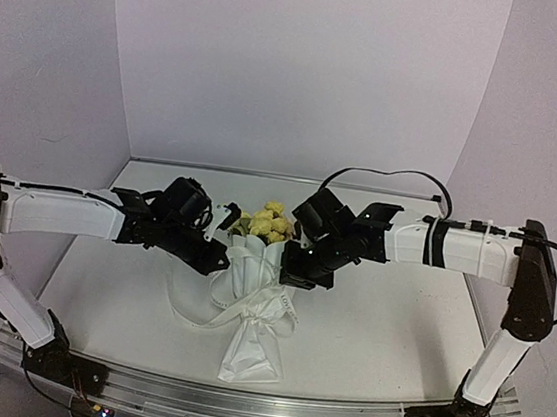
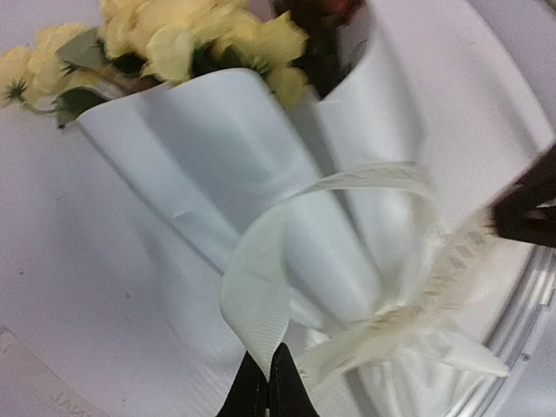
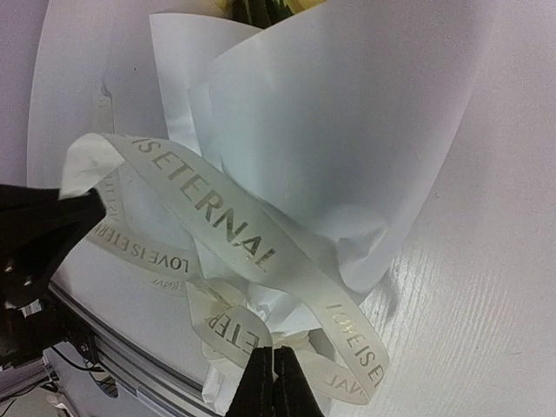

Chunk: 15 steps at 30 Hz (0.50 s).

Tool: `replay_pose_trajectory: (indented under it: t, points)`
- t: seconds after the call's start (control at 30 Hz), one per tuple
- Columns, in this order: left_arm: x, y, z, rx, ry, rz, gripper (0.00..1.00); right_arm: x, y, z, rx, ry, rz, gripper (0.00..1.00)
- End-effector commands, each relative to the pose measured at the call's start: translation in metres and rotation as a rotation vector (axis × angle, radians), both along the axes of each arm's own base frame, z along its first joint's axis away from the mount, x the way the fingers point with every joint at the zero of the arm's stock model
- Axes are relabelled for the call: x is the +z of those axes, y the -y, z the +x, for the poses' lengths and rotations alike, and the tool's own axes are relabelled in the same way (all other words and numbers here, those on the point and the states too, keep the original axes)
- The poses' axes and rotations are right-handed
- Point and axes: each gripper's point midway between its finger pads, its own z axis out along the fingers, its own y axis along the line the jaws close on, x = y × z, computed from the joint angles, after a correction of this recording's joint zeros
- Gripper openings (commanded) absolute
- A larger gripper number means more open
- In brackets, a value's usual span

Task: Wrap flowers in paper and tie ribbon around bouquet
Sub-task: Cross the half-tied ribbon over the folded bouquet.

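Bouquet (image 1: 251, 301) lying on the white table (image 1: 396, 323), midway between my two arms, with its blooms pointing at the far wall and its flared bottom toward the near edge. Pale yellow flowers (image 1: 269, 225) poke from the wide mouth of a white paper (image 1: 252, 266) cone, and the left wrist view also shows a dark reddish bloom at the cone's top edge. The cone narrows to a pinched waist low down, then fans out again below it. A cream ribbon (image 1: 246, 316) runs around that waist in loose loops, and one strand trails off to the left across the table. In the right wrist view its dark lettering reads "LOVE IS ETERNAL". My left gripper (image 2: 269, 380) is on the bouquet's left side, its fingers pressed together on the bottom of an upstanding ribbon loop. My right gripper (image 3: 273, 380) is on the bouquet's right side, just as tightly closed, and it appears to pinch the ribbon close to the gathered waist. Both arms reach in from the sides, their grippers close together over the cone.
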Motion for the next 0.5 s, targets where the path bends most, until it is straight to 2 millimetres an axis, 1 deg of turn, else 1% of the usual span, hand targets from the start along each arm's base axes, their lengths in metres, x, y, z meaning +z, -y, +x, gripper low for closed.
replay_pose_trajectory:
  t: [0.0,0.1,0.23,0.3,0.37,0.47]
  points:
    - [0.046,0.017,-0.058,-0.167,-0.233,-0.163,0.00,0.008,-0.012,0.014,0.003,0.063,0.000,0.00]
    - [0.070,0.028,-0.083,-0.182,-0.404,-0.299,0.00,0.012,-0.017,0.018,0.010,0.075,0.008,0.00]
    - [0.118,0.053,-0.101,-0.187,-0.606,-0.568,0.00,0.014,-0.026,0.022,0.037,0.084,0.017,0.00]
    - [0.137,0.066,-0.112,-0.210,-0.661,-0.632,0.00,0.014,-0.031,0.025,0.051,0.095,0.017,0.00]
    - [0.145,0.079,-0.124,-0.228,-0.682,-0.634,0.00,0.015,-0.035,0.028,0.063,0.102,0.019,0.00]
    - [0.146,0.095,-0.139,-0.233,-0.713,-0.642,0.00,0.014,-0.040,0.033,0.074,0.100,0.027,0.00]
